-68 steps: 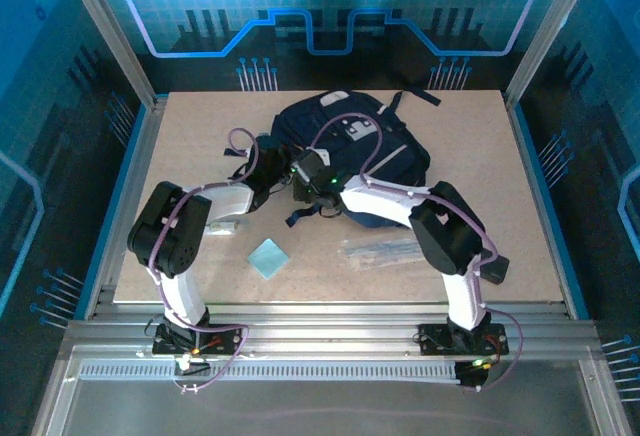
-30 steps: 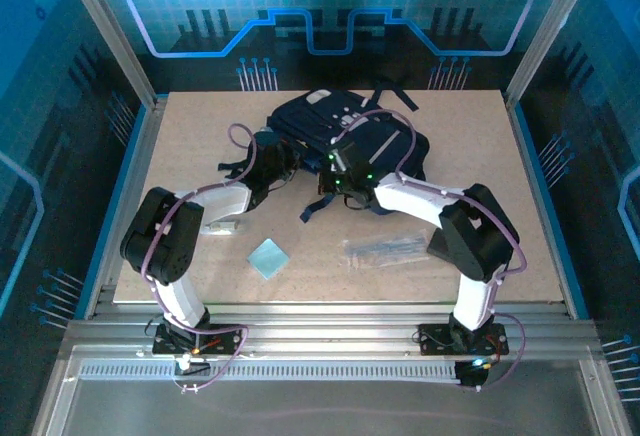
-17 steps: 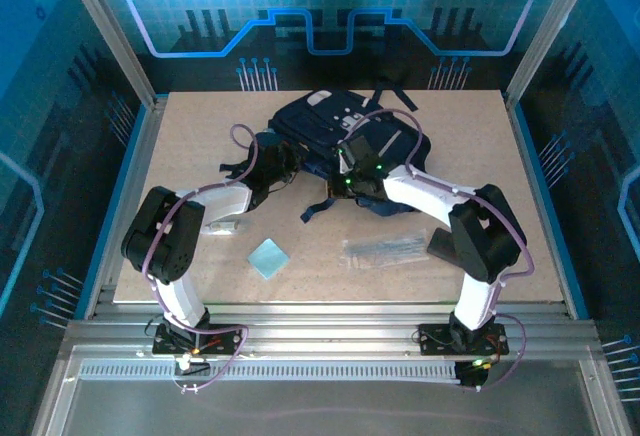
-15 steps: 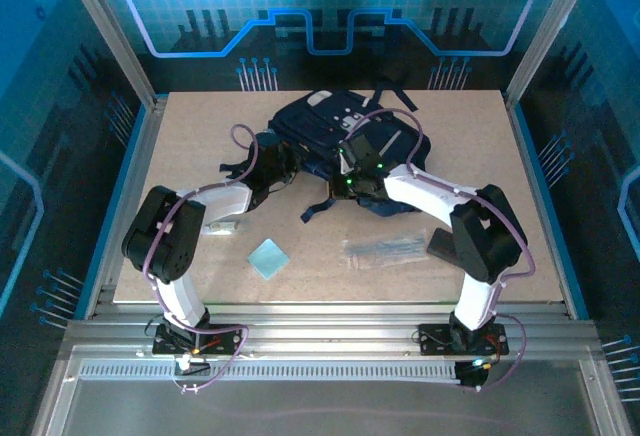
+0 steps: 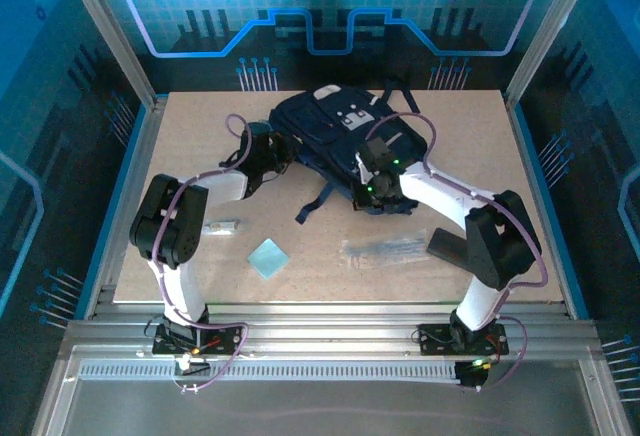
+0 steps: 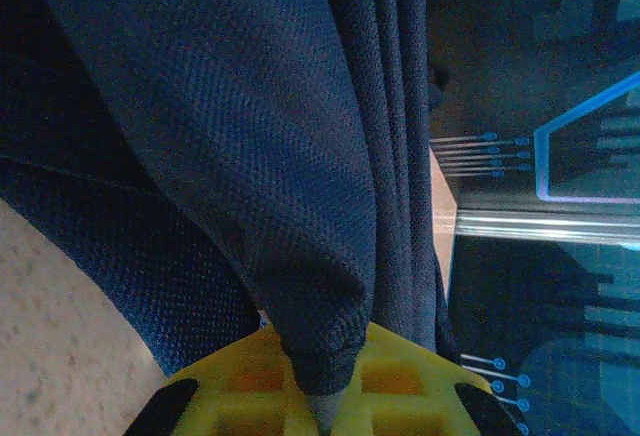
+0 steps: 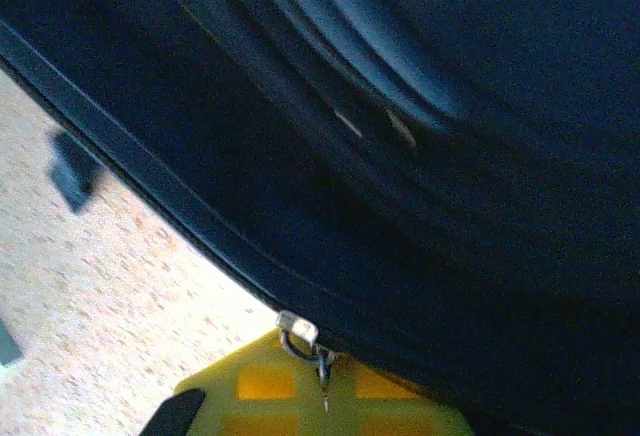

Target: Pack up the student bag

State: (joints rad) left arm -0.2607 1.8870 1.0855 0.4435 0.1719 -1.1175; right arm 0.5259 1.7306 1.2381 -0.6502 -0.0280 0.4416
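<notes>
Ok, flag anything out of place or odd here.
Nothing looks spilled or damaged. The student bag lies slumped and skewed at the far side, one navy strap trailing loose onto the table.

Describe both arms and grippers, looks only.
The left arm and right arm have white links, bulky black joints and thin purple cables looping alongside. A green light glows at the right wrist. The left gripper and right gripper have yellow ribbed finger bases.

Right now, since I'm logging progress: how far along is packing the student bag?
Done: nothing visibly packed. In hand: left pincer pinches the student bag fabric; right pincer holds its zipper pull. Left: blue square, clear packet, black case lie on the table.
</notes>
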